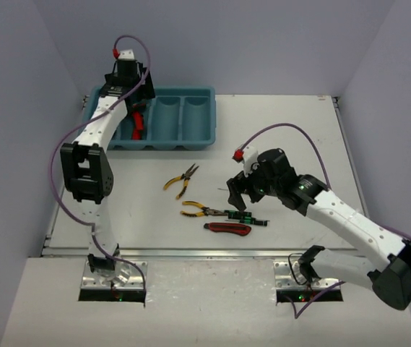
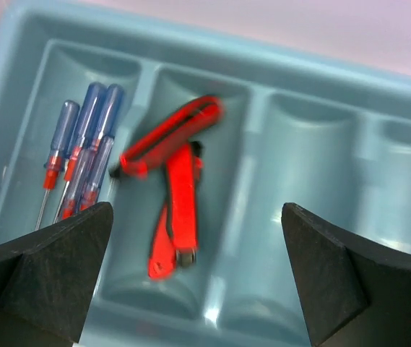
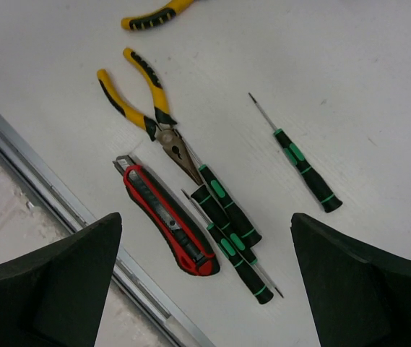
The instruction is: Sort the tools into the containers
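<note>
The teal tray (image 1: 191,119) stands at the back left. In the left wrist view its first compartment (image 2: 24,152) holds several blue-handled screwdrivers (image 2: 89,144), and its second holds red utility knives (image 2: 180,188). The other two compartments show nothing inside. My left gripper (image 1: 133,101) hangs open and empty over the tray (image 2: 198,282). My right gripper (image 1: 240,199) is open and empty above the tools on the table (image 3: 205,282). Below it lie a red-and-black utility knife (image 3: 165,217), yellow-handled pliers (image 3: 144,101), a cluster of three black-and-green precision screwdrivers (image 3: 230,217) and one more apart (image 3: 303,163).
A second pair of yellow-handled pliers (image 1: 182,179) lies mid-table, and one of its handles shows at the top of the right wrist view (image 3: 154,16). The table's metal front edge (image 3: 61,195) runs close beside the knife. Grey walls enclose the table on three sides.
</note>
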{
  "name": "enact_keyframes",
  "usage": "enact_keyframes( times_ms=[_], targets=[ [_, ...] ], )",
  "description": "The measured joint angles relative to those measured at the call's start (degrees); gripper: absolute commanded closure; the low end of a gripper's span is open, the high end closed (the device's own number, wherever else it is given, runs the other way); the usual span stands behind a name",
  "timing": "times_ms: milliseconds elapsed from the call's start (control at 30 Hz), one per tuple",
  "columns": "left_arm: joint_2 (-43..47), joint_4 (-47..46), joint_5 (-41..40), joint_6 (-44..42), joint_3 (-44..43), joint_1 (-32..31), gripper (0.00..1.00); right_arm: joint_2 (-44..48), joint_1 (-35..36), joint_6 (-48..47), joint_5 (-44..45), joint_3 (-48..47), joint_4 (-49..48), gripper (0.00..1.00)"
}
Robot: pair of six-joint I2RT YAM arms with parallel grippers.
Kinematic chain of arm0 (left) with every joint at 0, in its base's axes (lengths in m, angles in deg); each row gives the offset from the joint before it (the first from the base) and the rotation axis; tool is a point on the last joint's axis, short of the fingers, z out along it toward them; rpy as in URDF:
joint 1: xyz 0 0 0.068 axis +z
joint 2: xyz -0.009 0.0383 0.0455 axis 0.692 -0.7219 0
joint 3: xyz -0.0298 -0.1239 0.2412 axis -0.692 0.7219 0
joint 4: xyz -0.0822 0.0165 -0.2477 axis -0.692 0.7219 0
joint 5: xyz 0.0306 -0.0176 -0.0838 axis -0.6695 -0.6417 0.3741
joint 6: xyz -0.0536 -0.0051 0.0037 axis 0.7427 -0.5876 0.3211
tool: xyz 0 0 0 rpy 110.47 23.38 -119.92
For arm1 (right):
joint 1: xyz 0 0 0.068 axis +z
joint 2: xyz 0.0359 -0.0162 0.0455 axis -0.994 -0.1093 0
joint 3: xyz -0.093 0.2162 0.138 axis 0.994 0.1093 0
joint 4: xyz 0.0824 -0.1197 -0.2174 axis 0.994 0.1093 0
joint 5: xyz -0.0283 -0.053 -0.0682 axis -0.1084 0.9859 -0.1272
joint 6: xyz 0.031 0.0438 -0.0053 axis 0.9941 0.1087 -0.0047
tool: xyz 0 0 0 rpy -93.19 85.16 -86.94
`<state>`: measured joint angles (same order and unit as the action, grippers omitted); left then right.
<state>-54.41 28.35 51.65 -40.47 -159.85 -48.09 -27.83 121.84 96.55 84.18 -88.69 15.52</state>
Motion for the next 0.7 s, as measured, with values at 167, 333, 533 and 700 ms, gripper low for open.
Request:
enact_keyframes(
  times_ms=[167, 333, 533, 700],
  targets=[
    [18.75, -0.11, 4.79, 3.74, 6.4, -1.16, 0.0, -10.64, 4.13, -2.69, -0.55, -1.85, 3.15, 0.02],
    [46.67, -7.56, 9.84, 9.38, 22.91, -2.01, 0.0, -15.35, 7.24, -4.41, 0.71, -2.15, 4.36, 0.18],
    [71.9, -13.9, 16.75, 14.69, 46.5, -2.01, 0.0, -18.69, 9.87, -8.23, 1.23, -2.16, 4.58, 0.31],
    [75.29, -10.82, 23.07, 15.36, 54.28, -2.01, 0.0, -24.35, 16.59, -13.14, 1.45, -2.29, 6.12, 0.38]
  ],
)
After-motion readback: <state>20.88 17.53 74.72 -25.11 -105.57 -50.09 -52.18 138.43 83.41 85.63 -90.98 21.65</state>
